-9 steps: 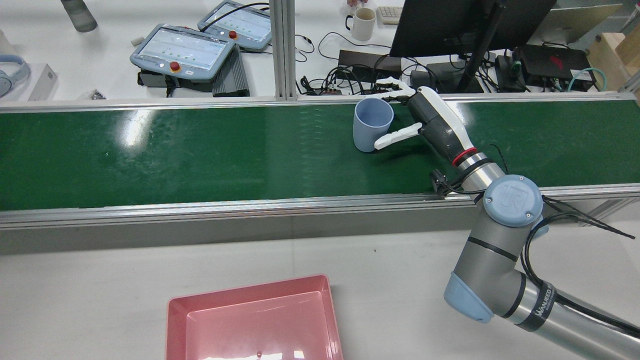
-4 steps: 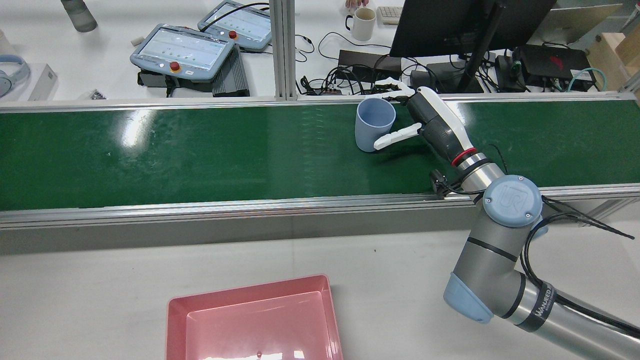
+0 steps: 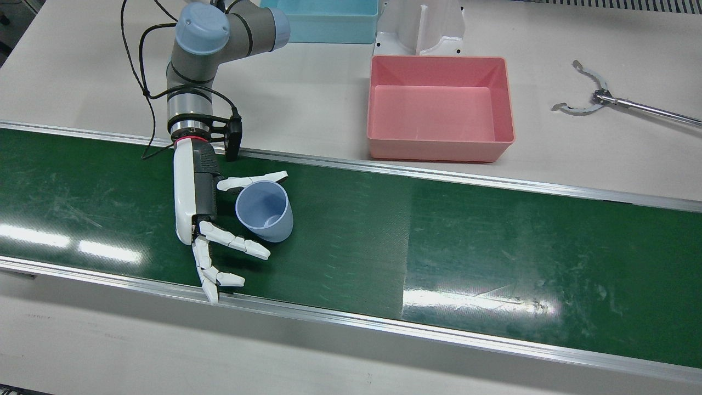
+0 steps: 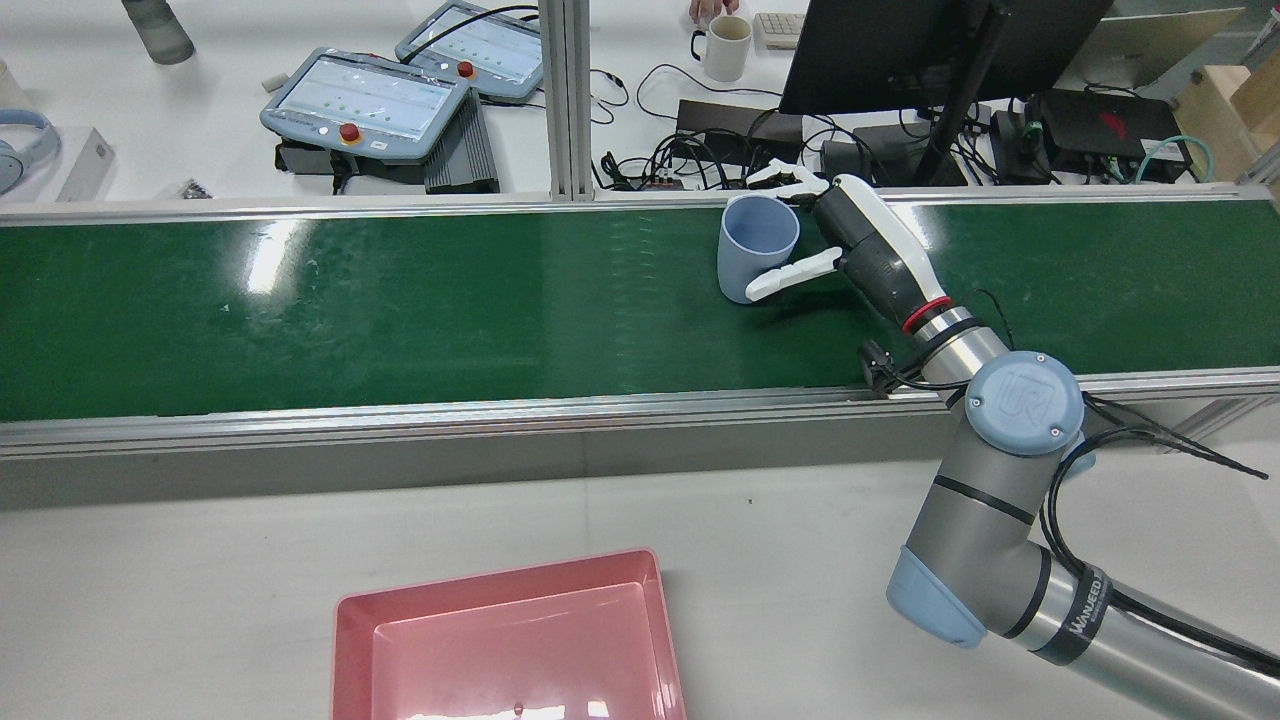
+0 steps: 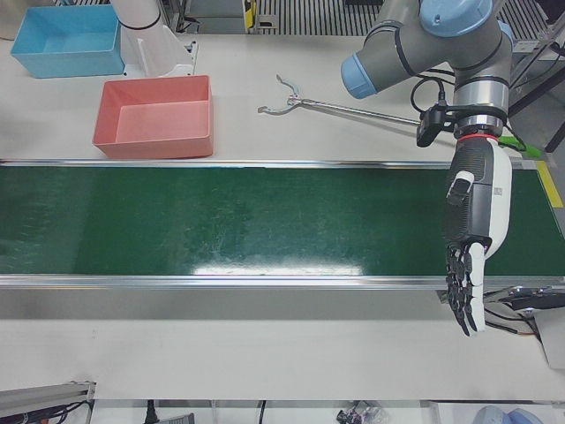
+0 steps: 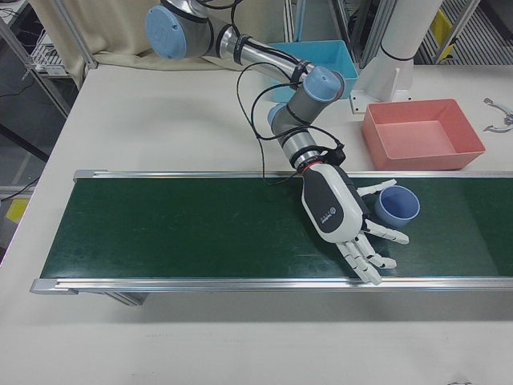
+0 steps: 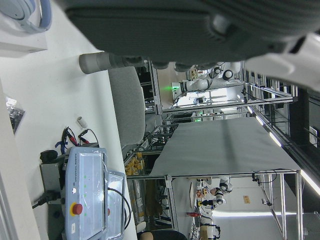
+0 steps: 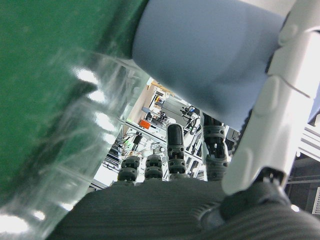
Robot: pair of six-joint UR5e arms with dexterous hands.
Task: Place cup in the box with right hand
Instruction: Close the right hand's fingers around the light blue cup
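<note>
The right hand's fingers [image 3: 233,240] are spread apart and hold nothing; the thumb lies along the side of the cup [image 3: 265,211] toward the pink box and the others fan out past its other side, so the right hand [image 3: 204,219] brackets the cup without closing on it. The cup stands upright on the green belt [image 3: 439,241], mouth up. The pink box [image 3: 440,108] sits well apart on the white table [image 3: 307,99] beyond the belt's rail. The left hand [image 5: 470,256] hangs over the belt's other end, fingers straight and slightly parted, empty
</note>
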